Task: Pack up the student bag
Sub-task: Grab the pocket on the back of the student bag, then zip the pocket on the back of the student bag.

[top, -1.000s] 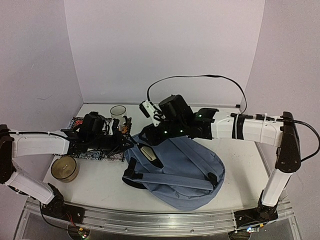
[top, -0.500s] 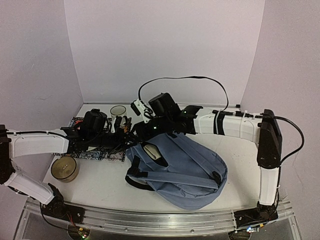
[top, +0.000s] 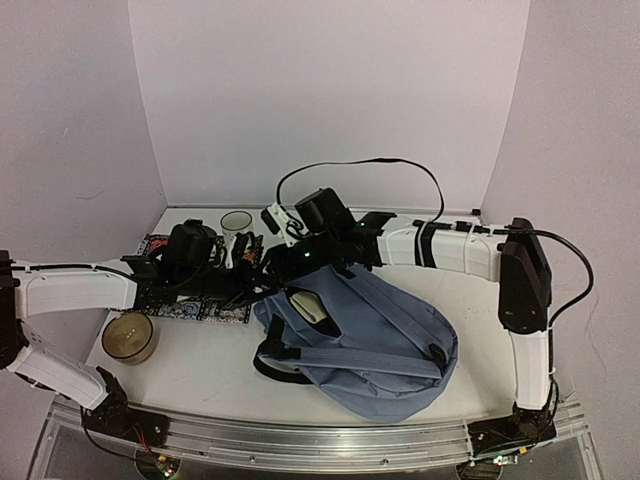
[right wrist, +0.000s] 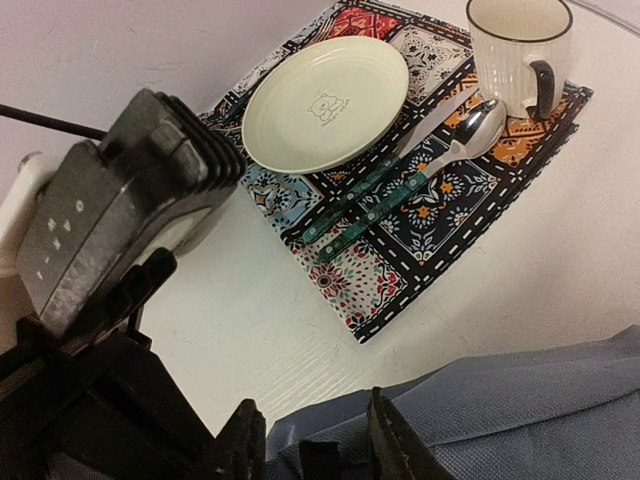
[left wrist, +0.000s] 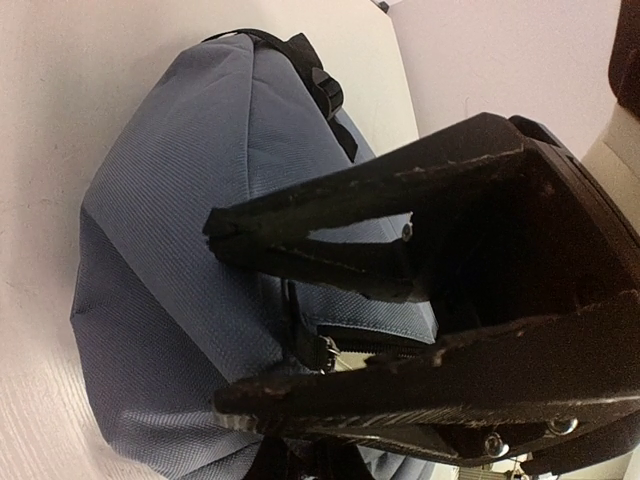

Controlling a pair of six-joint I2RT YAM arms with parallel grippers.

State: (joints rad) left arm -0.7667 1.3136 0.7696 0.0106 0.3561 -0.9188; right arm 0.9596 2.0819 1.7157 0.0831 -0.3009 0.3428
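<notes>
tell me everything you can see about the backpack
The student bag is soft blue-grey woven fabric. It lies flat on the white table with its black straps facing up. Its top end, toward the left arm, is partly unzipped, with something pale showing inside. A zipper pull shows in the left wrist view. The right pincer straddles the opening's rim; whether it grips is unclear.

The blue-grey fabric backpack [top: 370, 335] fills the middle, the left arm [top: 80, 287] and right arm [top: 440, 248] meeting low over its upper-left corner. Left of it, a patterned cloth placemat [right wrist: 445, 205] bearing a pale plate [right wrist: 325, 103], white mug [right wrist: 505, 70] and green-handled cutlery [right wrist: 380, 205] blocks low passes. The white tabletop [top: 475, 300] lies open right of the bag and between it and the round amber tin [top: 128, 337].
</notes>
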